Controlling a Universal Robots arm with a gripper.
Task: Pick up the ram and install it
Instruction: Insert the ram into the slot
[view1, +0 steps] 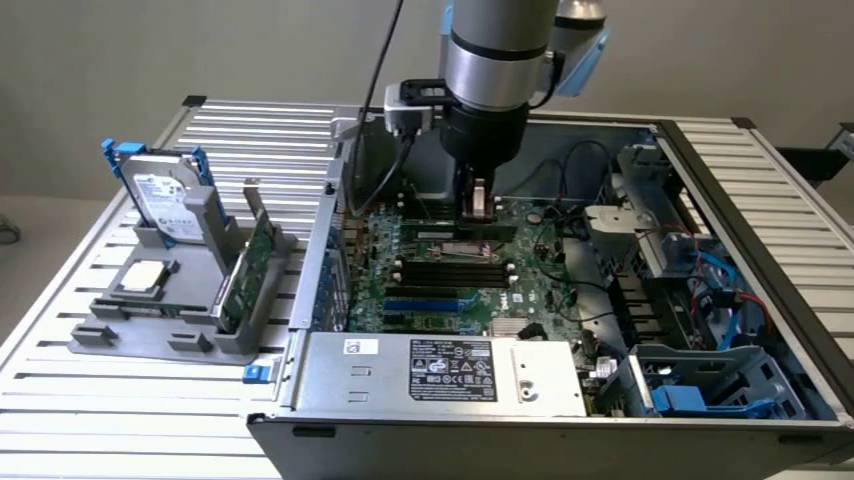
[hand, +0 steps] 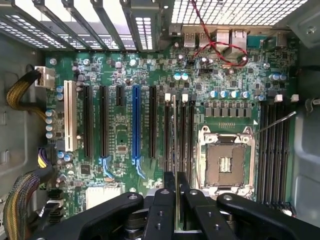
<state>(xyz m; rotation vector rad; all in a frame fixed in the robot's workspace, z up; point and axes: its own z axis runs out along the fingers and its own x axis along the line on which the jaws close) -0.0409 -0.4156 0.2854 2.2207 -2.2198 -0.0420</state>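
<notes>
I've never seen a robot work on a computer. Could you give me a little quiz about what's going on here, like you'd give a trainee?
1. True or false: the gripper is shut on the ram.
2. Where is the ram? A in a person's hand; B edge-on, lined up with the memory slots beside the empty processor socket; C on the floor.
3. Fill in: the hard drive at the exterior view's left has ____ rails.
Key: 1 true; 2 B; 3 blue.
</notes>
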